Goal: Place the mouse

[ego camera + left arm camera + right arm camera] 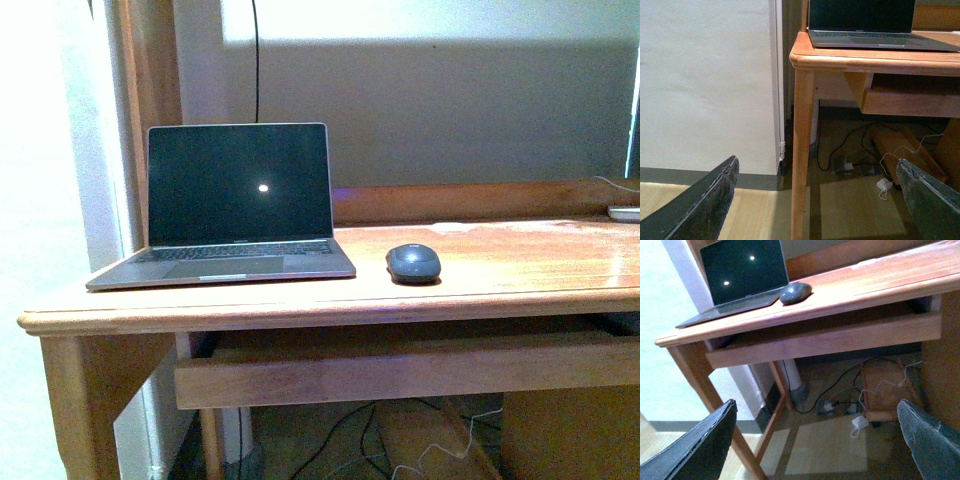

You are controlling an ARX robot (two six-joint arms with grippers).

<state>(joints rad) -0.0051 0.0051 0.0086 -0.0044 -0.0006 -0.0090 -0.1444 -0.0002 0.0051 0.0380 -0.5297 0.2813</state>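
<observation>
The dark grey oval mouse (pixel 413 263) lies on the wooden desk (pixel 500 285), just right of an open laptop (pixel 235 205). It also shows in the right wrist view (pixel 795 292) beside the laptop (pixel 740 277). Neither arm shows in the front view. My left gripper (pixel 815 197) is open and empty, low in front of the desk's left leg (pixel 802 150), well below the desk top. My right gripper (pixel 815 440) is open and empty, low in front of the desk, far from the mouse.
A drawer rail (pixel 400 370) runs under the desk top. Cables, a power strip (pixel 840 405) and a white adapter (pixel 858 424) lie on the floor beneath. A wooden box (pixel 885 390) stands under the desk. A white wall (pixel 705 80) is at the left.
</observation>
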